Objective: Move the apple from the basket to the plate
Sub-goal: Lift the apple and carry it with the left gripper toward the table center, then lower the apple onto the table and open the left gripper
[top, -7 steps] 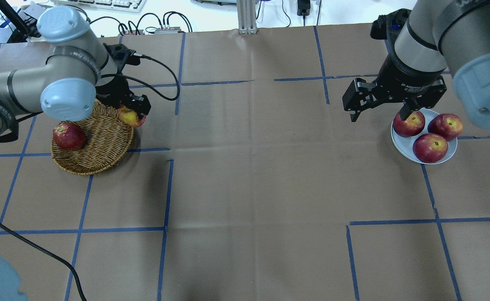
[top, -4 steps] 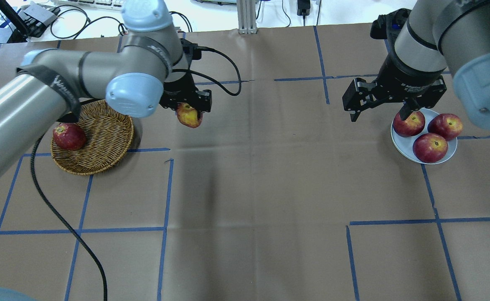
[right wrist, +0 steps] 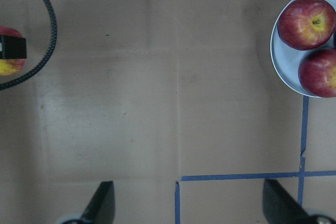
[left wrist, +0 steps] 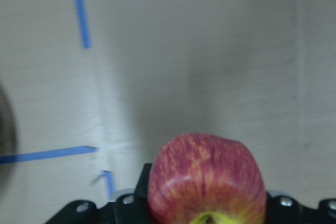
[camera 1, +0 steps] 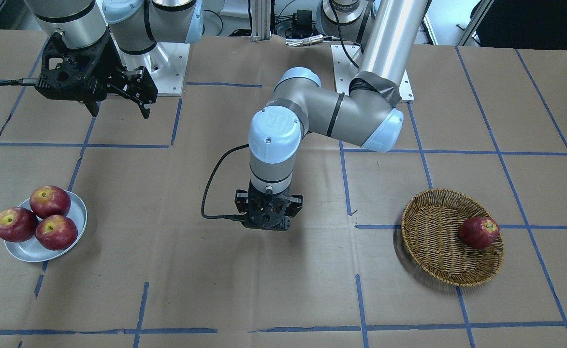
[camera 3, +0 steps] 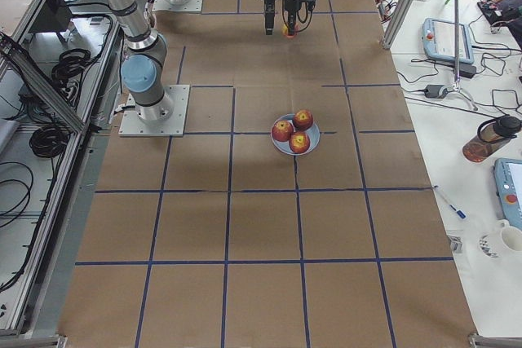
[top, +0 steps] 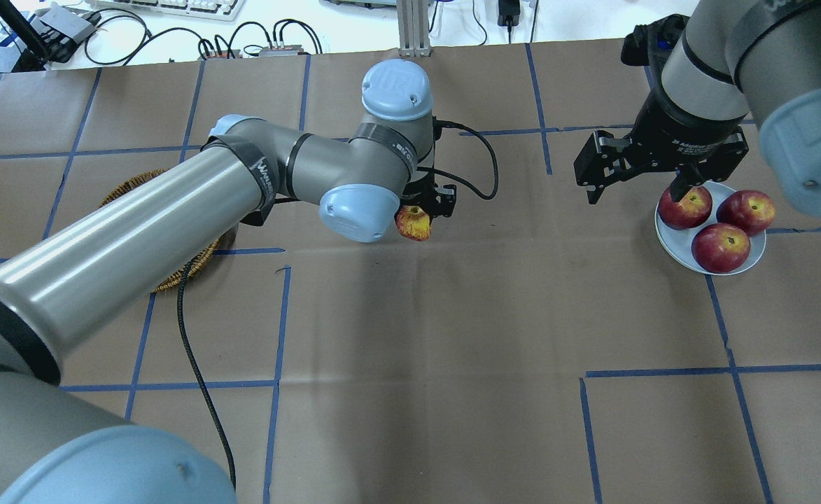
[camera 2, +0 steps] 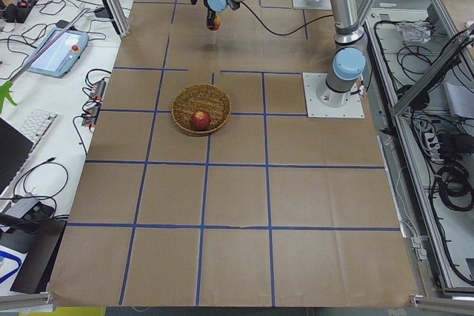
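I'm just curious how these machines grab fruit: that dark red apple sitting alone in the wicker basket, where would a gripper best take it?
Probably from straight above, pinching across the widest middle of the dark red apple. It sits roughly stem-up, alone in the shallow basket, close to one rim, so the pinch should run along that rim.

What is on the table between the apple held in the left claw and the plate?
Nothing from apple to plate: just bare brown paper, clearest in the front-facing view.
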Robot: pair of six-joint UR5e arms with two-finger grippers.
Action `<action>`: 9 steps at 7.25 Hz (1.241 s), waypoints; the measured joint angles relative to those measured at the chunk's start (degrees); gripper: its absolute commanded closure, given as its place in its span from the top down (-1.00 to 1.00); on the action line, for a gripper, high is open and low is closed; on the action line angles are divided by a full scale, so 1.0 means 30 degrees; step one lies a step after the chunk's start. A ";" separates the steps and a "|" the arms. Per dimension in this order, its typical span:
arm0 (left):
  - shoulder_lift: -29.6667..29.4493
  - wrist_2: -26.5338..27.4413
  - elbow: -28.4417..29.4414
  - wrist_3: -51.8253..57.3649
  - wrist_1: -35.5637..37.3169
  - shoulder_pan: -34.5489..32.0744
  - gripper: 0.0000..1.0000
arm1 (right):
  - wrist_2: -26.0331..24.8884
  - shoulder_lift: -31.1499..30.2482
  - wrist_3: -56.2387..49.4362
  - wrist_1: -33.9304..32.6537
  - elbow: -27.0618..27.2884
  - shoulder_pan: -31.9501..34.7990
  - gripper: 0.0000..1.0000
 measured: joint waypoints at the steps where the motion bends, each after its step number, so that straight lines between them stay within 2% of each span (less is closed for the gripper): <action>1: -0.0385 0.0025 -0.0026 0.0030 0.0218 -0.0171 -0.28 | 0.0000 0.0006 0.0000 0.0000 0.0012 0.0004 1.00; 6: -0.1048 0.0320 0.0109 0.0604 0.0709 -0.0259 -0.23 | 0.0000 -0.0005 -0.0011 0.0000 0.0021 0.0016 1.00; 8: -0.1212 0.0333 0.0070 0.0621 0.1165 -0.0260 0.09 | 0.0000 0.0005 -0.0001 0.0000 0.0021 0.0012 1.00; 9: -0.1232 0.0334 -0.0025 0.0633 0.1589 -0.0261 0.96 | 0.0000 0.0006 0.0000 0.0000 0.0022 0.0013 1.00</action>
